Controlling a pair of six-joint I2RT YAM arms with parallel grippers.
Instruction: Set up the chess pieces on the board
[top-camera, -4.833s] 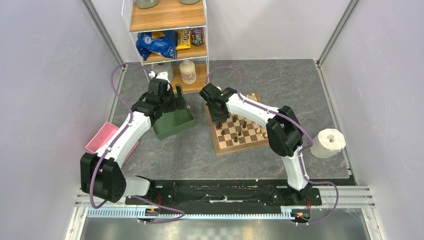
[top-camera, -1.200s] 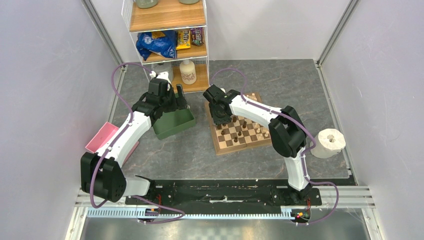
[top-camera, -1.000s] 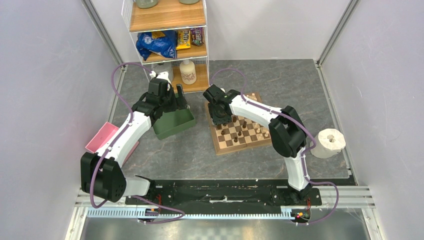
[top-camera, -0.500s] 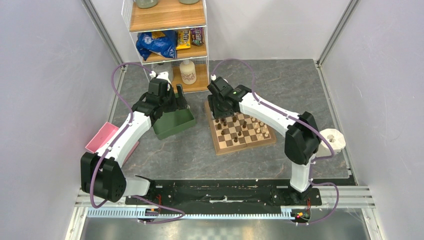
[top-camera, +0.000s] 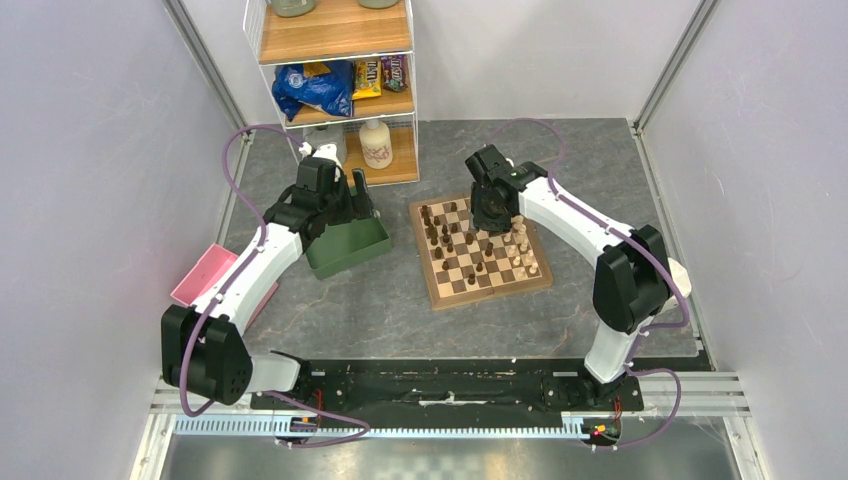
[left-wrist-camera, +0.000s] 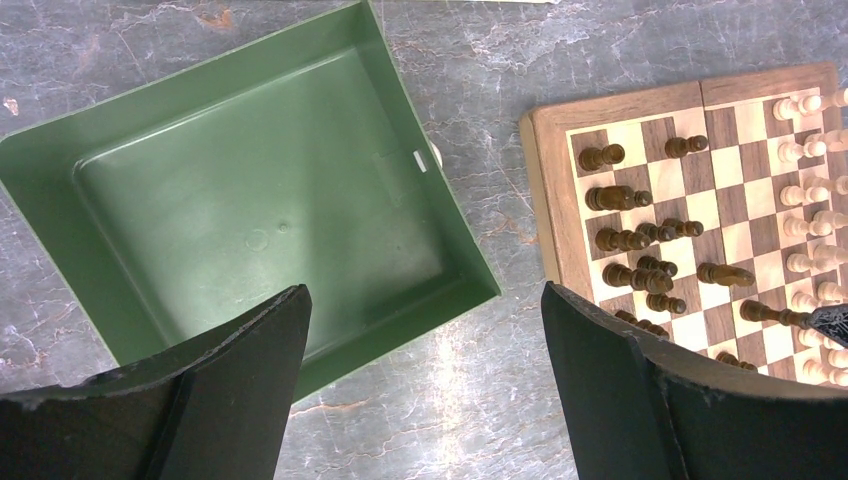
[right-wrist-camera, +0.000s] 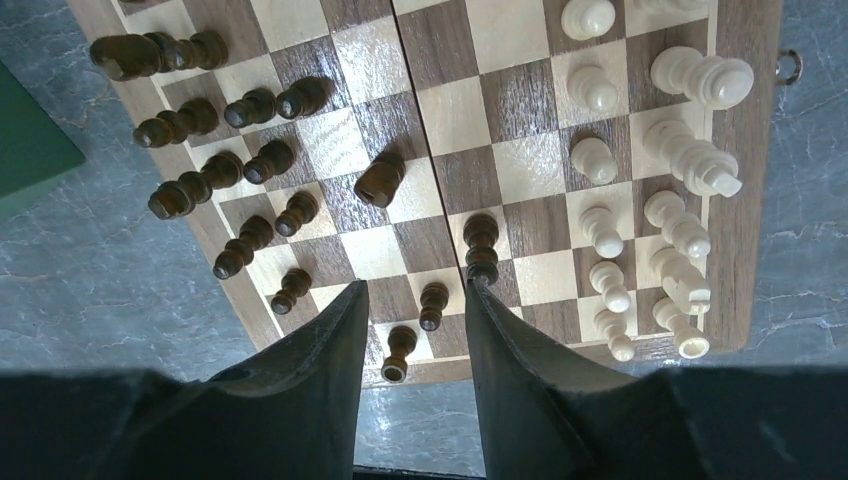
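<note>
Right claw (right-wrist-camera: 415, 290): You have it half spread and grasping nothing. Its two dark fingers (right-wrist-camera: 300, 400) stand a narrow gap apart, and it hangs above the far part of the board.
Through the gap: You look straight down on a few dark pieces standing on the squares below, and neither finger touches them.
Left claw (left-wrist-camera: 422, 292): You hold it spread wide with nothing in it, above the corner of the green tray nearest the board.
Dark pieces (right-wrist-camera: 270, 158): Most crowd the left side of the board in two loose rows. A few stand out toward the middle squares.
Pale pieces (right-wrist-camera: 690, 155): These line up in two rows along the right side of the board. The outer row stands hard by the light border.
Board (top-camera: 487, 295): It lies flat on the table, right of centre and turned a little askew.
Green tray (left-wrist-camera: 250, 220): It sits just left of the board, with a strip of bare table between them.
Table (top-camera: 560, 170): The top is grey and marbled, and it carries both the board and the tray.
Pink flat thing (top-camera: 203, 275): It lies at the left edge of the table, partly under your left arm.
Shelf (top-camera: 335, 42): It stands at the far side. Snack bags (top-camera: 315, 88) sit on one level and a pale bottle (top-camera: 377, 145) stands below them.
</note>
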